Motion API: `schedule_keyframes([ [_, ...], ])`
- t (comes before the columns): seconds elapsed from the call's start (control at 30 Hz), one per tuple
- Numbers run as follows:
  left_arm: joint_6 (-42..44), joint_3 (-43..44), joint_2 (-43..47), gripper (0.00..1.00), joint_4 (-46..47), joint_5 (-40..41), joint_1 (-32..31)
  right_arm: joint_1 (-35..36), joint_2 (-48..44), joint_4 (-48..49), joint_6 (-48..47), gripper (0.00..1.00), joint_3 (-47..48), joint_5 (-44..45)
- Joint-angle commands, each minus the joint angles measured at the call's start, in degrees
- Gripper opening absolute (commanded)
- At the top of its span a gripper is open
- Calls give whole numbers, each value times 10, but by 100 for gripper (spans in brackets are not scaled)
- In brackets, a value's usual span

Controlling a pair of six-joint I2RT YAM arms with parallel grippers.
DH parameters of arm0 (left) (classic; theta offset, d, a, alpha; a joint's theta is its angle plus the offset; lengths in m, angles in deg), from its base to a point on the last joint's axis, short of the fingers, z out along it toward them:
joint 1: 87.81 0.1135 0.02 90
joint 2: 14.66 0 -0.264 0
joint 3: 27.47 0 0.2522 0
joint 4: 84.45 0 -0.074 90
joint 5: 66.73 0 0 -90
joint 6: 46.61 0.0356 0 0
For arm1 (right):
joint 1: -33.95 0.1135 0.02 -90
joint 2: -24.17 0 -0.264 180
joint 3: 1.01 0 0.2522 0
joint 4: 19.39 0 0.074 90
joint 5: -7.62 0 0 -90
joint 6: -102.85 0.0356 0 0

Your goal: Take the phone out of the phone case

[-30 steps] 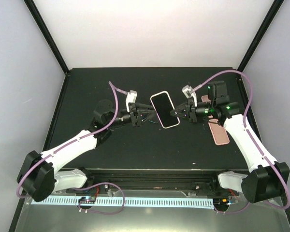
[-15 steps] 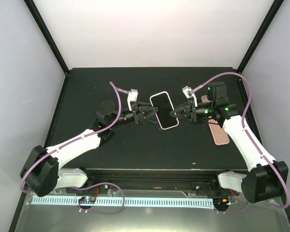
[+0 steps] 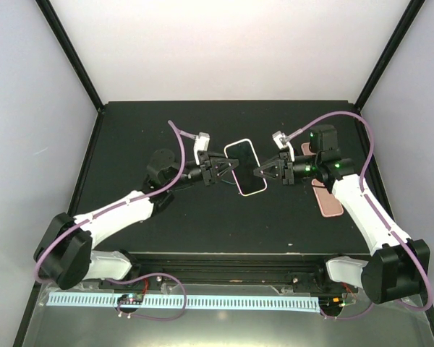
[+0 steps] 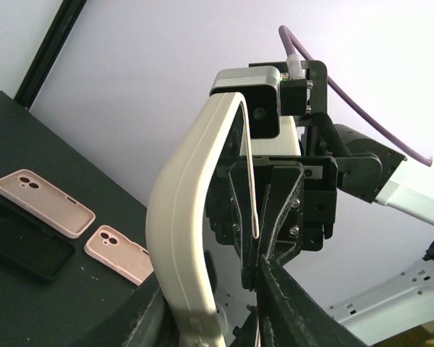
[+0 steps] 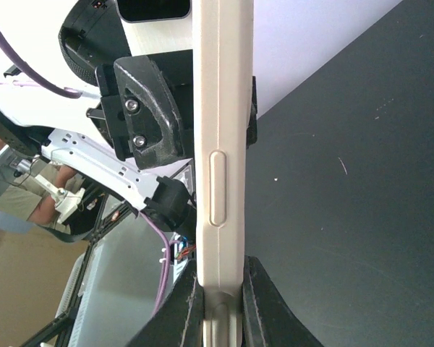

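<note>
- The phone, seated in its cream phone case, is held up off the middle of the dark surface, screen upward.
- The right gripper pinches the case's right long edge just below the side button.
- The left gripper clamps the opposite edge.
- Bare surface lies in front and behind; a pink case lies near the right edge.

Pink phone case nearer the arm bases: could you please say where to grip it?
Probably from straight above, pinching across the narrow width at mid-length: the pink phone case lies flat on the table, so only its long sides offer a pinch.
</note>
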Motion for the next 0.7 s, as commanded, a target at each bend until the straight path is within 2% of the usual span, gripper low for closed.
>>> schedule_keyframes([
  [0.0, -6, 35, -18, 27, 45, -31, -4, 1, -7, 33, 9, 1, 3, -37],
  [0.3, -28, 56, -38, 24, 77, -60, -6, 1, -5, 30, 5, 1, 1, -35],
  [0.33, -27, 58, -39, 20, 76, -63, -5, 1, -5, 29, 5, 1, 1, -34],
  [0.4, -27, 63, -42, 6, 76, -71, -5, 1, -5, 24, 3, 2, 3, -29],
  [0.47, -30, 63, -44, 2, 80, -74, -5, 2, -4, 3, -10, 2, 13, -21],
  [0.5, -31, 63, -43, 2, 80, -76, -5, 2, -2, -8, -18, 4, 18, -14],
  [0.57, -25, 64, -38, 2, 68, -81, -4, 0, -1, -43, -45, 15, 34, 6],
  [0.67, 6, 67, -17, 2, 9, -88, 1, 1, 3, -136, -133, 29, 82, 44],
])
